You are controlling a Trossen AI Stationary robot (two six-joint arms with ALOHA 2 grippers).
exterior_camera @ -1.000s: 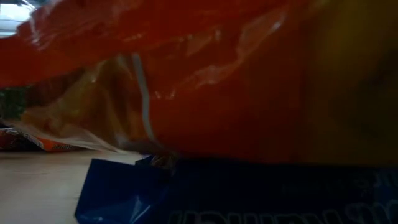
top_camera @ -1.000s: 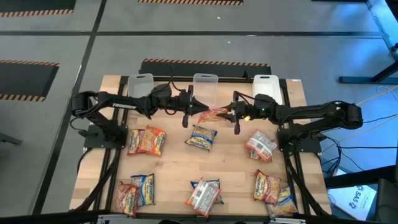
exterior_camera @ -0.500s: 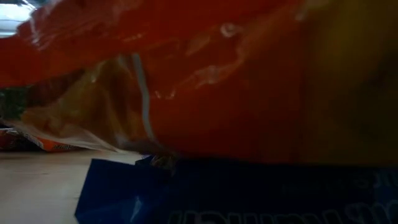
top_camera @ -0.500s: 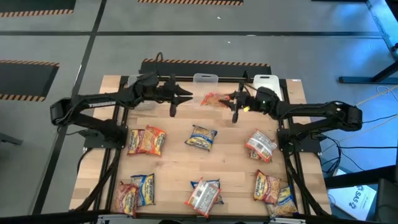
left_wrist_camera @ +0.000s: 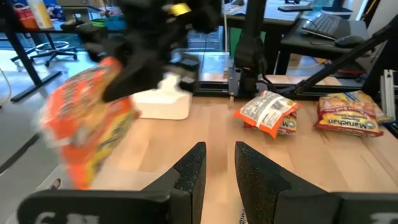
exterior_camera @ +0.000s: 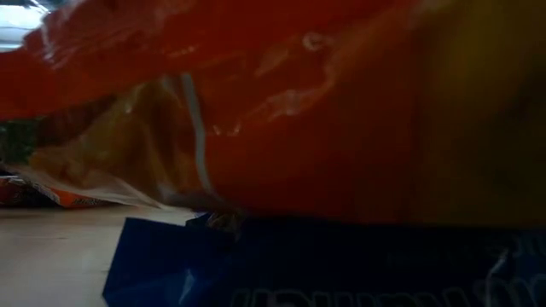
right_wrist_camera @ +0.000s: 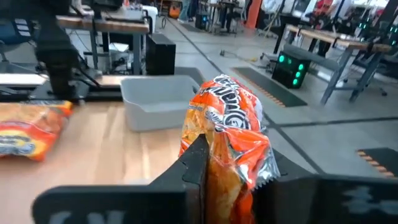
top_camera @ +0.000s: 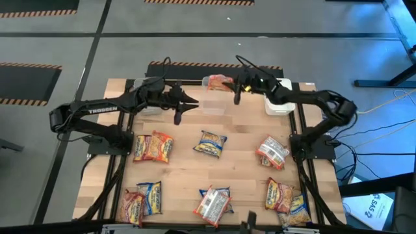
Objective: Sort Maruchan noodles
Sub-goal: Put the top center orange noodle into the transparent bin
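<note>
High view: right end effector [top_camera: 235, 89] grasps an orange noodle packet [top_camera: 221, 82] over the middle bin [top_camera: 214, 97].
I see the right fingers [right_wrist_camera: 198, 163] clenched on that packet, held above the far edge of the bench [top_camera: 240, 159]. I see the left end effector [top_camera: 181, 107] near the left bin [top_camera: 146, 88], its fingers [left_wrist_camera: 189, 174] slightly parted and carrying nothing. Other packets [top_camera: 210, 143] lie scattered across the bench.
</note>
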